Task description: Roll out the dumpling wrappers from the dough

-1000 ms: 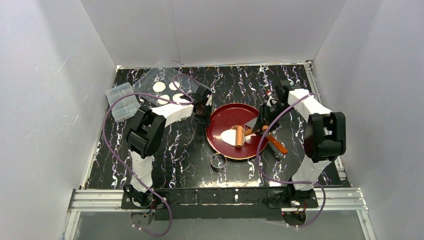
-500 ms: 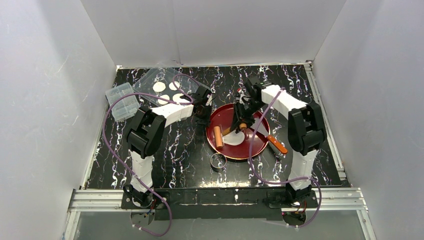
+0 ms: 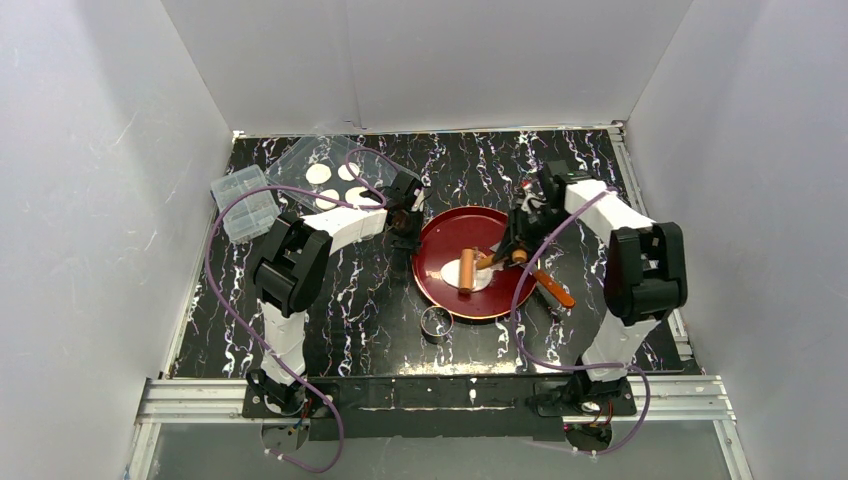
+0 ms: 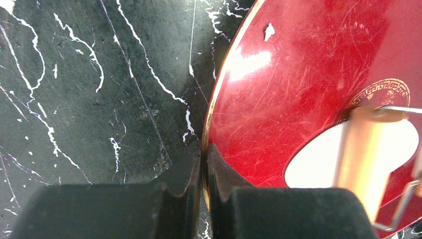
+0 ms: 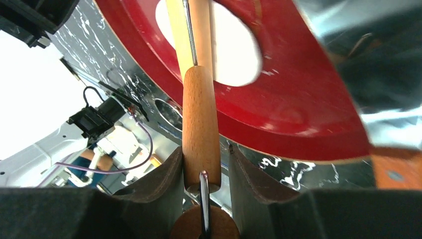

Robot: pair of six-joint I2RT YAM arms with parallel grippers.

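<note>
Top external: dough [image 3: 450,272] flattened, long axis seemingly left-right; right fingers [image 5: 164,184] clamp roller handle [image 5: 200,124]; left fingers [image 4: 184,174] pinch plate rim [image 4: 219,84].

A robotics lab test cell: plain white panels [image 3: 420,60] enclose a black marble-patterned table [image 3: 350,310] around the red plate [image 3: 450,235], with an aluminium rail [image 3: 190,400] nearer than it.

The roller [image 5: 199,124] is hiding a strip of dough [image 5: 234,50]; the plate [image 4: 298,74] is running off at 3 o'clock; an orange blur [image 5: 395,170] is sitting at 4 o'clock.
</note>
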